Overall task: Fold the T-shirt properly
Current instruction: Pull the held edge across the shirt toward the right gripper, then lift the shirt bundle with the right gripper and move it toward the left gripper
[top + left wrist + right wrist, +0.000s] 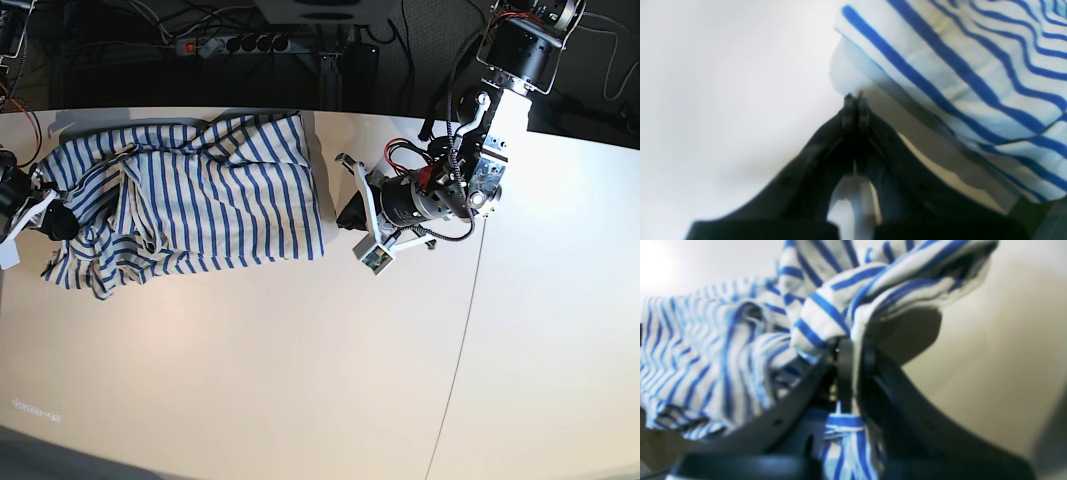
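shirt bunched at counter far-left | right pincer clamped on a gathered fold, likely to pull it flat | left pincer closed, empty, just beside hem

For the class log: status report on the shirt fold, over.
Right gripper shut on the cream-white blue-striped T-shirt. Left gripper shut, empty, beside its hem. Shirt rumpled on white table. Nothing blocking.

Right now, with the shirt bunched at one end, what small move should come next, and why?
Probably the right gripper, shut on the T-shirt, should draw its crumpled end outward to flatten it. The left gripper is shut and empty beside the shirt's other edge.
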### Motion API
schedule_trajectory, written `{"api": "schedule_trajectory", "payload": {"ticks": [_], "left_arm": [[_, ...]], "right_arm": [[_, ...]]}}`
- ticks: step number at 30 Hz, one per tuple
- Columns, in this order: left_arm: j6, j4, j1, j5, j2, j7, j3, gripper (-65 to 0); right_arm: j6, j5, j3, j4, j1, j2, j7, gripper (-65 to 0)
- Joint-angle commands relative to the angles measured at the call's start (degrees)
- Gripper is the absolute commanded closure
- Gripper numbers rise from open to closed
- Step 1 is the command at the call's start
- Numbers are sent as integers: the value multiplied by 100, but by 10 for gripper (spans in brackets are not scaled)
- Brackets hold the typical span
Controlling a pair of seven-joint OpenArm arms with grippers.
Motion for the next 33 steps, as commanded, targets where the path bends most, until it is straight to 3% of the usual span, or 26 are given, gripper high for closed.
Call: {"api": "schedule_trajectory", "payload": {"ticks": [1, 6, 12, 16, 22, 28, 33], "left_arm": [[-83, 22, 74, 107, 7, 249, 15, 0], [-87, 20, 262, 129, 208, 146, 15, 0], [-107, 20, 286, 444, 662, -11, 15, 0], [-105, 13, 284, 623, 957, -17, 15, 0], [-105, 9, 286, 623, 984, -173, 15, 0], [-107, 9, 284, 625, 984, -308, 15, 0], [-107, 9, 282, 625, 984, -308, 15, 0]], "right_arm": [[376, 114, 68, 188, 74, 155, 109, 0], [378, 398, -15, 710, 74, 66, -66, 0], [380, 426, -710, 1709, 57, -356, -278, 0], [376, 46, -1491, 2168, 57, -538, -280, 0], [376, -758, -2612, 2249, 55, -809, -302, 0], [374, -1499, -3606, 2398, 28, -811, -293, 0], [374, -1906, -3976, 2570, -39, -813, -120, 0]]}}
